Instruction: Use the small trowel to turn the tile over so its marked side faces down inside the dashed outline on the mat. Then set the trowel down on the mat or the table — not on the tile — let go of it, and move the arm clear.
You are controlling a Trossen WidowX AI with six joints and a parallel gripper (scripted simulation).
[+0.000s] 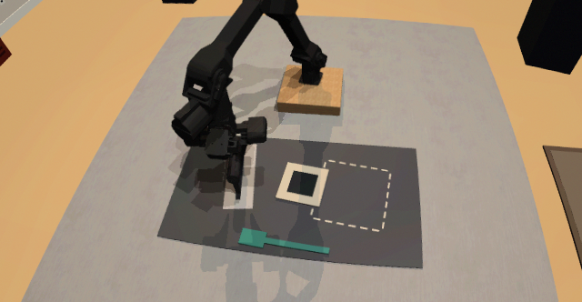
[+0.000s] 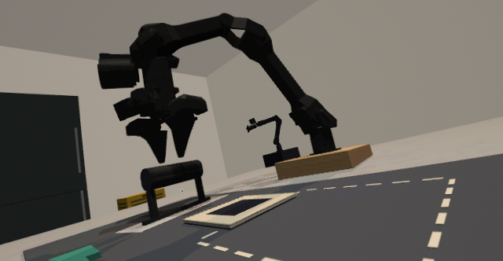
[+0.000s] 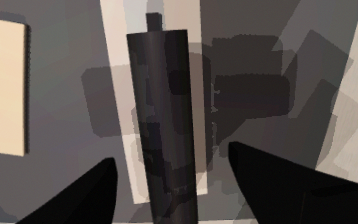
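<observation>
The trowel has a pale flat blade lying on the mat and a thick black handle raised on two posts. My gripper is open and empty. Its fingertips are just above the handle, one to each side of it in the wrist view. The cream tile lies flat with its dark square facing up. It covers part of the left side of the dashed outline, mostly outside it. The arm hides part of the trowel in the top view.
A teal flat tool with a long thin handle lies along the mat's front edge. The arm's wooden base block stands behind the mat on the grey table.
</observation>
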